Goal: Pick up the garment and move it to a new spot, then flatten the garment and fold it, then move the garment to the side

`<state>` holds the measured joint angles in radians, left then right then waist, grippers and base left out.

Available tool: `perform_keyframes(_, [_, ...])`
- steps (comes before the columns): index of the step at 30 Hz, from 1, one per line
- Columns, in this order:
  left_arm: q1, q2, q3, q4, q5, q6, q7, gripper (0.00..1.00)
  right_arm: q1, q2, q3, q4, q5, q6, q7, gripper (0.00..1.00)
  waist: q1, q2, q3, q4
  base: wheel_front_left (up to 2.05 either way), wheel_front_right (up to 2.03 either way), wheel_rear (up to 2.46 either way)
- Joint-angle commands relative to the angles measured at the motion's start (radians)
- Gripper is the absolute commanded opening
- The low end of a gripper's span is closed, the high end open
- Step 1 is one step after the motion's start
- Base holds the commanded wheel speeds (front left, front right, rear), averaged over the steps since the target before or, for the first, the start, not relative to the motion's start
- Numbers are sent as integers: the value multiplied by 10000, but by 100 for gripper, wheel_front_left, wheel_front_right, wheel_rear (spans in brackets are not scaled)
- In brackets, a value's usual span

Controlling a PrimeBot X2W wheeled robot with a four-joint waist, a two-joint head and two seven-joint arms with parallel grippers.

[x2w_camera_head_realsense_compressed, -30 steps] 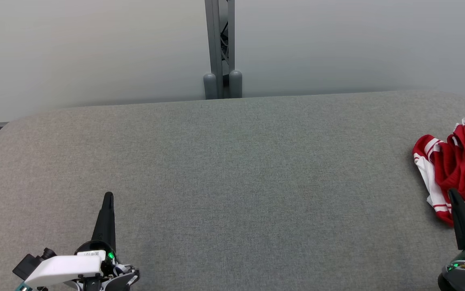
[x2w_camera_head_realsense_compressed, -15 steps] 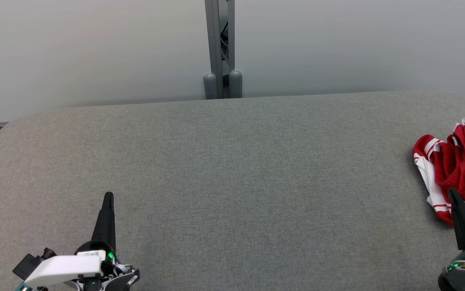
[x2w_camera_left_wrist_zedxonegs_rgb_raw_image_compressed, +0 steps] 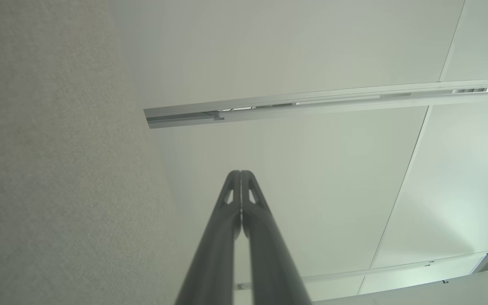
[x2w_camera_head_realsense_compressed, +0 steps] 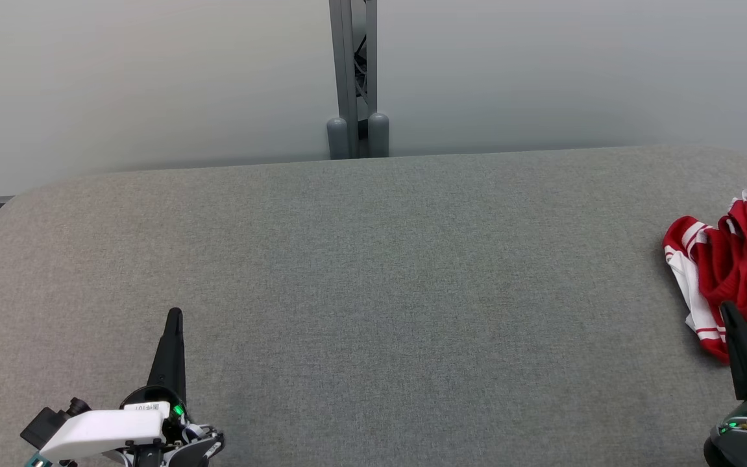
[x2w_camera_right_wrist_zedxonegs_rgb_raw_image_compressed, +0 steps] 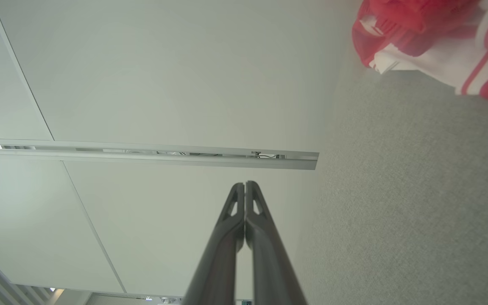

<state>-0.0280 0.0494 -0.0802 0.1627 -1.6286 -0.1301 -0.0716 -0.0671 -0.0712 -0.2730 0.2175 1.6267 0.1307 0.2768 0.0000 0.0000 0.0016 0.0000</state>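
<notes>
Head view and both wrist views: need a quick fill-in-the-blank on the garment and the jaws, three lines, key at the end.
1. The crumpled garment is white and ___.
2. In the head view it lies on the grey surface near the right gripper, at that view's ___ edge.
3. The jaws of the left gripper and of the right gripper are both ___.
Missing words: red; right; shut.
</notes>
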Motion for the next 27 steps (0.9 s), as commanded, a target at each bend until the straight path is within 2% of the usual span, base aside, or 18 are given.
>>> perform_keyframes(1, [-148,42,45,-1,9,-40,12,0,-60,-16,-30,22,-32,0,57,0,0,0,0,0,0,0,0])
perform_keyframes(27, [-147,39,50,-1,14,-40,17,0,-79,25,-91,25,-97,0,108,0,0,0,0,0,0,0,0])
